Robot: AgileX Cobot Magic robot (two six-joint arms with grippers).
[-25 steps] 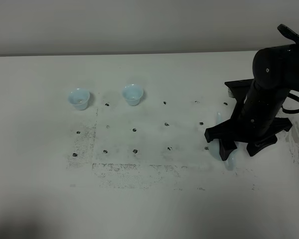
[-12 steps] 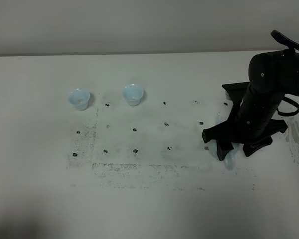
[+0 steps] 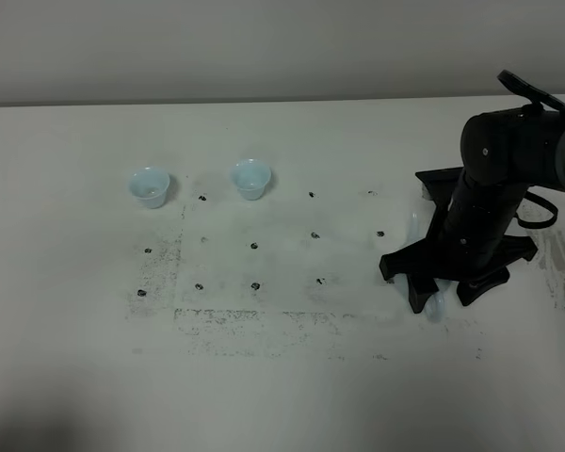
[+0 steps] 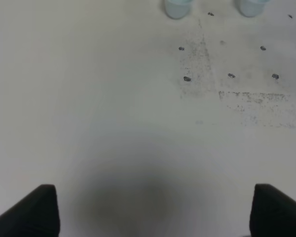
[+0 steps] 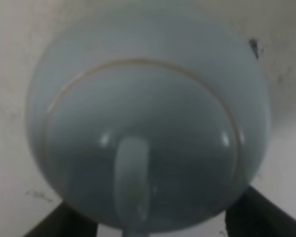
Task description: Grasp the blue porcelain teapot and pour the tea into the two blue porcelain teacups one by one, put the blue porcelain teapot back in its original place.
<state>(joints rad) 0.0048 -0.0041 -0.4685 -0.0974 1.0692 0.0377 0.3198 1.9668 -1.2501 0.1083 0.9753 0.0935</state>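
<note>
Over the tabletop's (image 3: 264, 377) near-left part, the left gripper (image 4: 150, 212) is hovering with fingers wide apart. By the right edge, the right gripper (image 3: 444, 298) is straddling the blue porcelain teapot (image 5: 148, 123), jaws half open and closing; contact unclear. Farther back, the left teacup (image 3: 150, 186) and the right teacup (image 3: 250, 178) are standing upright, apart.

Pale blue teapot (image 5: 153, 98) and teacups (image 3: 150, 186)

Near half of the table (image 3: 282, 395) open for passage, first teacup (image 3: 150, 186) and second teacup (image 3: 250, 178) toward the far edge, clear gap between them, right gripper (image 3: 443, 298) over teapot (image 5: 148, 113) blocking the right edge.
</note>
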